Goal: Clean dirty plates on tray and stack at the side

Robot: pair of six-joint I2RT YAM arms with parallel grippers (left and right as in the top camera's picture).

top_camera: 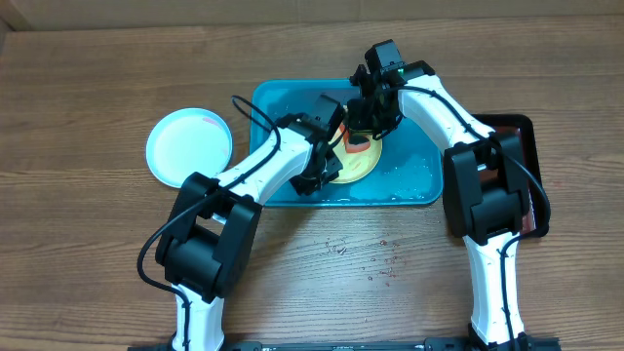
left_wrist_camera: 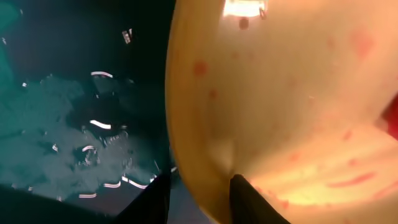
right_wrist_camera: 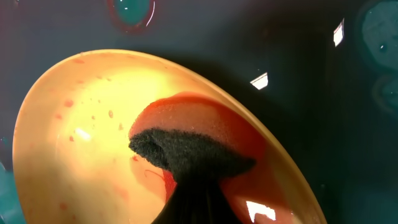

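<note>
A pale yellow-green plate (top_camera: 359, 166) with red sauce specks sits tilted in the turquoise tray (top_camera: 409, 180). My left gripper (top_camera: 327, 161) is closing on its left rim. In the left wrist view the plate (left_wrist_camera: 280, 112) fills the right side, and its edge runs between my two dark fingers (left_wrist_camera: 249, 202). My right gripper (top_camera: 366, 132) is shut on an orange sponge (right_wrist_camera: 186, 121) with a dark scouring side, pressed against the plate's inner face (right_wrist_camera: 81, 143). A pale blue-white plate (top_camera: 190, 146) lies on the table left of the tray.
Water lies in the tray bottom (left_wrist_camera: 50, 112). A dark red, black-rimmed tray (top_camera: 517, 146) sits at the right, partly under my right arm. Small red specks (top_camera: 380, 261) dot the wooden table in front of the turquoise tray.
</note>
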